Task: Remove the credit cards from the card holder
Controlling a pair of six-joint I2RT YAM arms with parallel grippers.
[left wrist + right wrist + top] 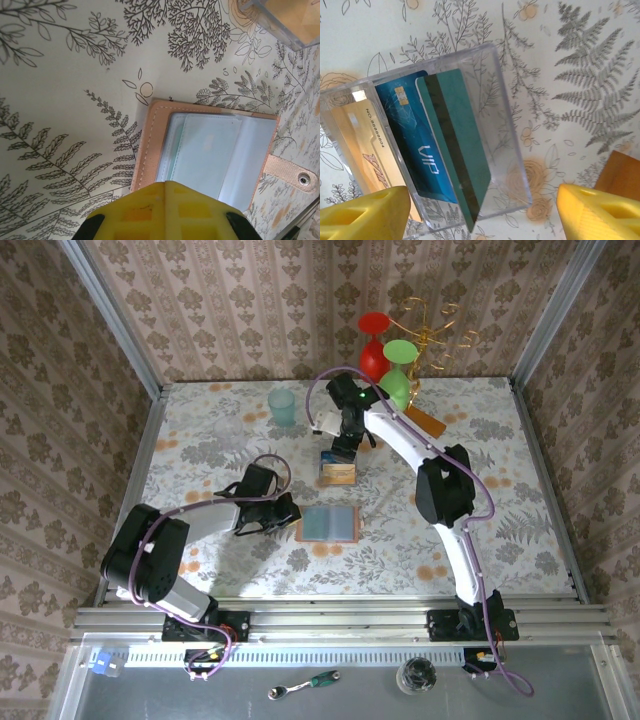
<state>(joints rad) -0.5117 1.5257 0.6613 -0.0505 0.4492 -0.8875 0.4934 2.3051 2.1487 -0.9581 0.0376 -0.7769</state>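
1. Clear box point(509, 159) is sitting on the counter point(580, 60), holding three cards point(420, 160): tan card point(360, 150) at left, blue card point(410, 145) in the middle, teal card point(455, 150) leaning tilted at right.
2. Holder point(215, 145) is lying open on the counter near the box, grey-blue panels facing up, strap tab point(292, 175) sticking out.
3. Right pincer point(481, 207) is hanging released over the box, fingers wide apart either side of the cards, touching none.
4. Left pincer point(165, 212) is clenched, its tip sitting over the holder's edge. Can't tell if it is touching.
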